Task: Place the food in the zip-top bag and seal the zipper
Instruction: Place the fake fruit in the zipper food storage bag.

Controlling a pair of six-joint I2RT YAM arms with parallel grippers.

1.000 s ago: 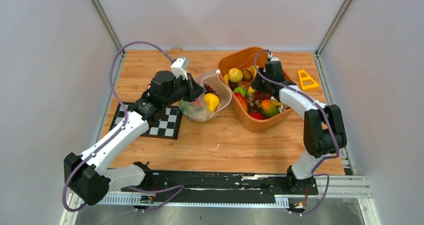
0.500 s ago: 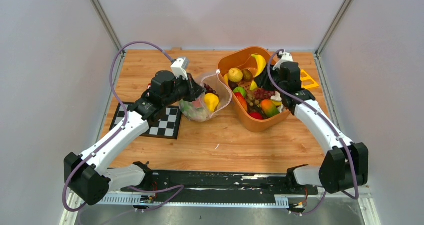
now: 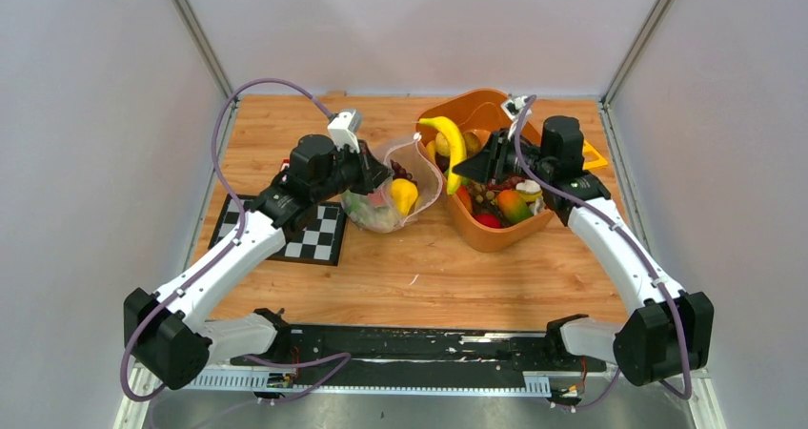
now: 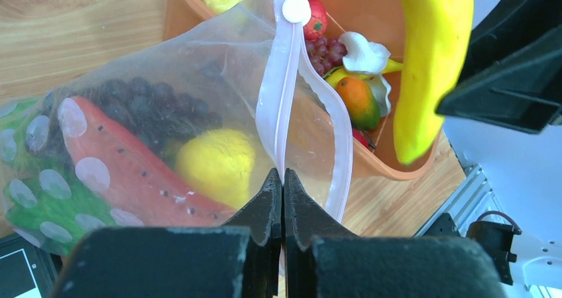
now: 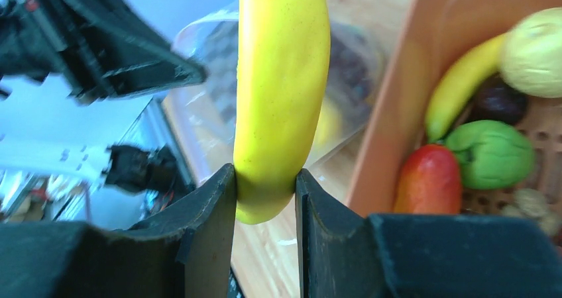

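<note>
One bag [image 4: 166, 73] stands just beside one orange basket [image 3: 495, 234]. Inside it are one watermelon slice [image 4: 126, 159], one lemon [image 4: 215, 162] and one grape bunch [image 4: 152, 109]. The left pincer [image 4: 283, 179] is pinched together on the zipper [image 4: 281, 93]. The right pincer [image 5: 265, 179] is clamped on one banana [image 5: 281, 79], up between bag and basket.

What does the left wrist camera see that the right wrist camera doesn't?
Only the left wrist view: the pink zipper pinched in the left gripper, and the watermelon slice inside the bag. Only the right wrist view: both fingers of the right gripper clamped around the banana, plus a green fruit in the basket. Both: the banana, the bag and the orange basket.
</note>
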